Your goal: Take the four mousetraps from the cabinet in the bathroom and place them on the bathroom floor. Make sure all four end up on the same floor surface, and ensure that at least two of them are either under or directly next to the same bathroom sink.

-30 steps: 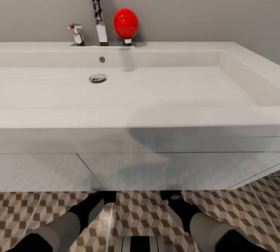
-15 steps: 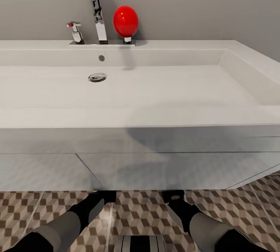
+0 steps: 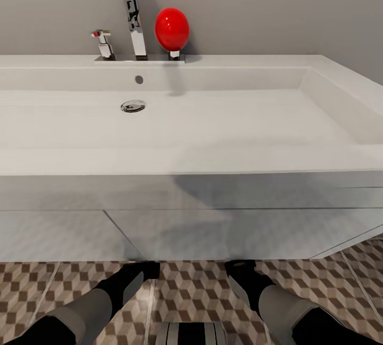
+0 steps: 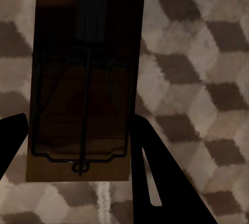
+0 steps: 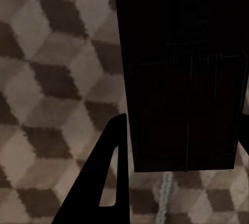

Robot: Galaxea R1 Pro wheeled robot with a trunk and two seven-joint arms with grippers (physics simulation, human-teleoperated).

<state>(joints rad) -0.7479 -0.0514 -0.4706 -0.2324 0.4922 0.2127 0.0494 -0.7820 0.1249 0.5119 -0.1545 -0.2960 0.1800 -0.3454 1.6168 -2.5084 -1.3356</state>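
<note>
Both arms reach under the front edge of the sink (image 3: 213,142), low over the bathroom floor (image 3: 197,292). Left gripper (image 4: 78,146) jaws spread, a mousetrap (image 4: 83,79) between them; contact unclear. Right gripper (image 5: 179,146) likewise straddles a second mousetrap (image 5: 181,73), in deep shadow; grip can't be told.

Both pincer tips hidden under vanity (image 3: 213,228); right wrist mousetrap (image 5: 181,79) too dark, cut by edge.

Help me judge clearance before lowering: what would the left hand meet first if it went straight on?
Probably the mousetrap lying between the left hand's fingers, and just beyond it the bathroom floor. The gap to the tiles is unclear.
</note>
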